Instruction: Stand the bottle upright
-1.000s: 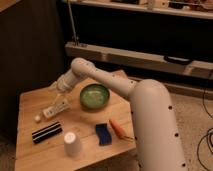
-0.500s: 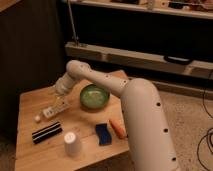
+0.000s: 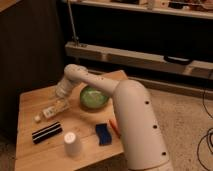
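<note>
The bottle (image 3: 49, 111) lies on its side on the wooden table (image 3: 30, 102), left of centre, with its small white cap end pointing to the front left. My arm reaches across from the right, and its pale wrist slopes down toward the bottle. My gripper (image 3: 60, 101) is open and sits right at the bottle's far right end, close over it. Whether it touches the bottle I cannot tell.
A green bowl (image 3: 93, 97) stands just right of the gripper. In front lie a black block with white stripes (image 3: 47, 132), a white paper cup (image 3: 73, 144), a blue sponge (image 3: 104, 133) and an orange stick (image 3: 114, 128). A dark cabinet and a low shelf stand behind the table.
The arm's thick upper link has swung left and closer in the view. The gripper has come down toward the bottle's right end, and the bottle has stayed lying on its side.
</note>
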Available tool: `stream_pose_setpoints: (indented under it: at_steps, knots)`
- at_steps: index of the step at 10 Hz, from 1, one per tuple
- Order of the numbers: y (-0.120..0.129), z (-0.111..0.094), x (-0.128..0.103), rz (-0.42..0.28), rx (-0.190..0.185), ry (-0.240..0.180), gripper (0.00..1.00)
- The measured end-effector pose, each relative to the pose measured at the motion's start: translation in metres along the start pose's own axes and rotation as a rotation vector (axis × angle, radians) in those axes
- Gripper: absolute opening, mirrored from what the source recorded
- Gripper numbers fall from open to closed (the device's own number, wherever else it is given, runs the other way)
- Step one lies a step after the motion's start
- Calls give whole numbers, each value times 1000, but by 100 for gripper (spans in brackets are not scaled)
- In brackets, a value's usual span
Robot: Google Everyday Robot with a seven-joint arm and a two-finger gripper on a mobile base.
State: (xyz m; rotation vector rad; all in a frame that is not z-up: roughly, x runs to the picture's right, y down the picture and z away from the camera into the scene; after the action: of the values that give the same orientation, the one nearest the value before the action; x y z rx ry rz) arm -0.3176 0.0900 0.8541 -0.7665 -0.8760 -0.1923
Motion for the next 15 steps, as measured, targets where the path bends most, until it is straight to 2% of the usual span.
stream_pose_setpoints:
  at_steps: [4, 12, 13, 14, 15]
  knots:
    - [3, 20, 6, 10, -27, 36, 65]
    - [5, 44, 9, 15, -79, 88, 65]
    - [3, 45, 9, 21, -85, 96, 63]
    - [4, 47, 10, 29, -101, 103, 56]
    - [3, 49, 7, 37, -107, 104, 44]
